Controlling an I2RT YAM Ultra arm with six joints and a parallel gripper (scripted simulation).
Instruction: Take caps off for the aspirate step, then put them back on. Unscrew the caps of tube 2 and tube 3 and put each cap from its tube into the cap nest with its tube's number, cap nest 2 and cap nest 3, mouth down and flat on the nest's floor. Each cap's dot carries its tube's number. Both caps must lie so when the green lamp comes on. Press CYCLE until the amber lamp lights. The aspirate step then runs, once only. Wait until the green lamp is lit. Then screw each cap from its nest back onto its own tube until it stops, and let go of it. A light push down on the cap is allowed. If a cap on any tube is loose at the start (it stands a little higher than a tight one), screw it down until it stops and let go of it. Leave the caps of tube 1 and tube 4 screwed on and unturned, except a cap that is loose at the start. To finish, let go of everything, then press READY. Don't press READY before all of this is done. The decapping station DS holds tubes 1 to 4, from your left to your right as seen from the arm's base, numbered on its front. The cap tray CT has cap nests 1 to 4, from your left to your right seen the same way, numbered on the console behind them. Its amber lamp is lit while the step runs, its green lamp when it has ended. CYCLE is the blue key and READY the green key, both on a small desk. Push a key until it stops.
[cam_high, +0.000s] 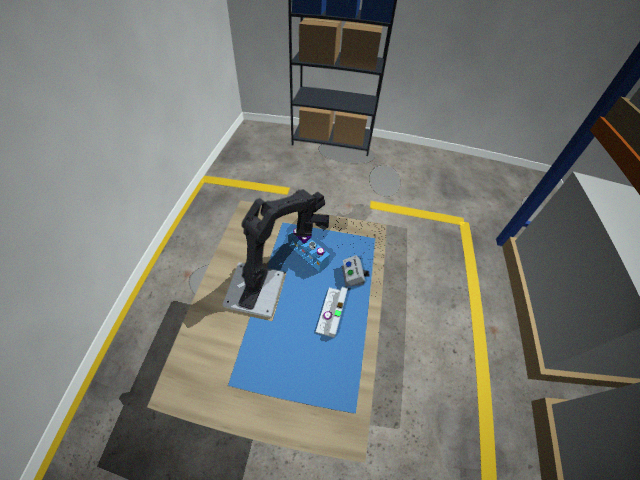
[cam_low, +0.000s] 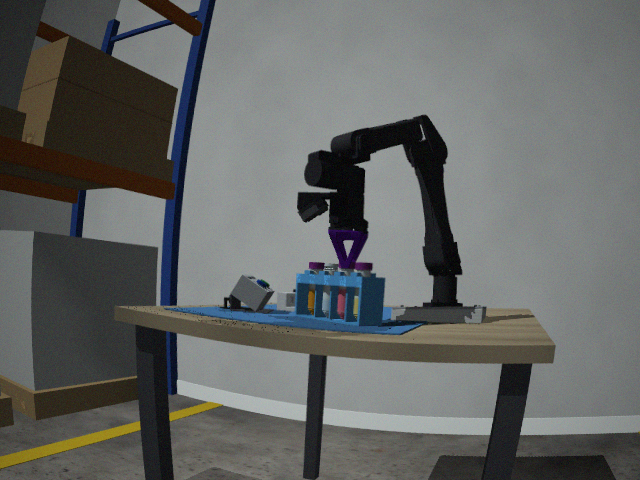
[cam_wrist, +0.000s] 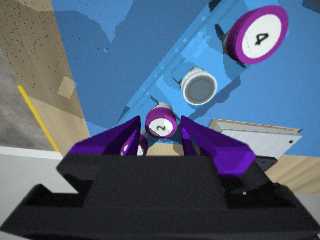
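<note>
Fingers parted around cap 2, which sits on its tube in the blue rack

The gripper (cam_wrist: 161, 134) hangs over the rack (cam_wrist: 150, 87) with its purple fingers apart on either side of cap 2 (cam_wrist: 161, 127), apparently not pinching it. The cap looks small, light, rigid and smooth, so it is best gripped squarely on its round side wall. Beside it, tube 3 (cam_wrist: 198, 89) stands open; cap 4 (cam_wrist: 256, 36) is on.

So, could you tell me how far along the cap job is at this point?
Done: the green lamp is lit and cap 2 sits on its tube. In hand: the open claw straddles cap 2 without gripping it. Left: tube 3 is uncapped, its cap lies in the tray; that needs screwing on, then the green key.
</note>
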